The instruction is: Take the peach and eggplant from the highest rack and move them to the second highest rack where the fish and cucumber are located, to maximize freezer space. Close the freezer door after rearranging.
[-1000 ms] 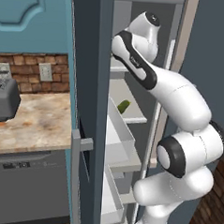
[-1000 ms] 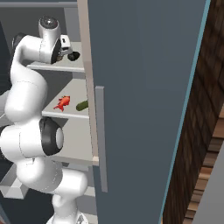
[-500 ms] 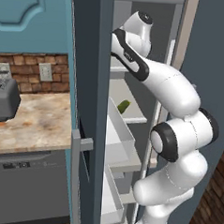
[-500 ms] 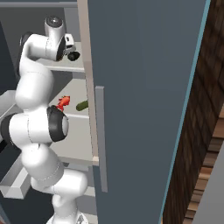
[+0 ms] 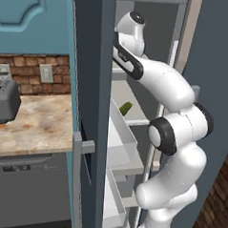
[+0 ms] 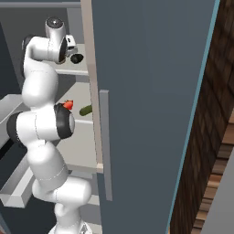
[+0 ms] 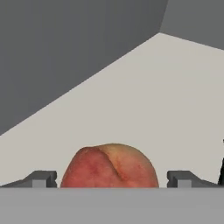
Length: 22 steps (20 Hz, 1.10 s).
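Jaws spread wide, one on each side of peach point(image 7: 110, 166). Gripper point(image 7: 111, 178) not squeezing it; small gaps show on both sides. Peach sits on pale top rack point(image 7: 166, 100) inside freezer. Eggplant point(image 6: 77, 58) dark, on same top rack, just beside hand. Rack below point(image 6: 84, 137): red fish point(image 6: 68, 104) and green cucumber point(image 6: 85, 110) close together. Freezer door point(image 6: 146, 105) open.

The peach point(image 7: 110, 166) in front of my claw point(image 7: 112, 178) is blotchy red fading to yellow-orange along one side. My claw tips are dark grey. The rack point(image 7: 144, 105) under it is pale beige, the freezer wall point(image 7: 65, 48) flat grey. Lower down, the fish point(image 6: 67, 104) is bright red and the cucumber point(image 6: 86, 110) green. The eggplant point(image 6: 77, 58) looks near black. The tabletop point(image 5: 34, 123) is mottled tan stone, backed by red-brown brick point(image 5: 27, 72).
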Available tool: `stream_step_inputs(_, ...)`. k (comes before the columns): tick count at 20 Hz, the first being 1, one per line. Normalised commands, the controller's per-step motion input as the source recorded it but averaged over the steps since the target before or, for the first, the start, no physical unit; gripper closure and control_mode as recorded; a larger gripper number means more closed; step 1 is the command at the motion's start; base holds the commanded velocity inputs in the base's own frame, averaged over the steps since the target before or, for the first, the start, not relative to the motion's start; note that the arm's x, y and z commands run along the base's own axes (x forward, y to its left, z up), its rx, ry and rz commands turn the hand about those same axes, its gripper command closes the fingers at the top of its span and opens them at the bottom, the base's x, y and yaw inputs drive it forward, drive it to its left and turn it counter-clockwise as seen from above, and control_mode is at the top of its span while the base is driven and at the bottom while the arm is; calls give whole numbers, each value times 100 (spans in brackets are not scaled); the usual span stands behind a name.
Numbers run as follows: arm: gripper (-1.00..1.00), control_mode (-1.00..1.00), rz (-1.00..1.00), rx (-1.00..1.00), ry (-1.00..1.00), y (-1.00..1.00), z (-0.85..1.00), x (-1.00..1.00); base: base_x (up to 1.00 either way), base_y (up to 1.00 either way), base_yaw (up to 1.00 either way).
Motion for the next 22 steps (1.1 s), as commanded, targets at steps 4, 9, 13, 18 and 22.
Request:
stream_step_inputs(4,-100,-100,0,-3,0,3,-18,11,0,0,0)
stream_step_inputs(9,100,-100,0,-1,0,0,-24,1,0,0,0)
stream_step_inputs(13,100,-100,0,0,-2,0,-8,-5,0,0,0)
stream_step_inputs(18,100,-100,0,0,-21,0,2,-66,0,0,0)
stream_step_inputs(22,100,-100,0,0,-21,0,3,-97,0,0,0)
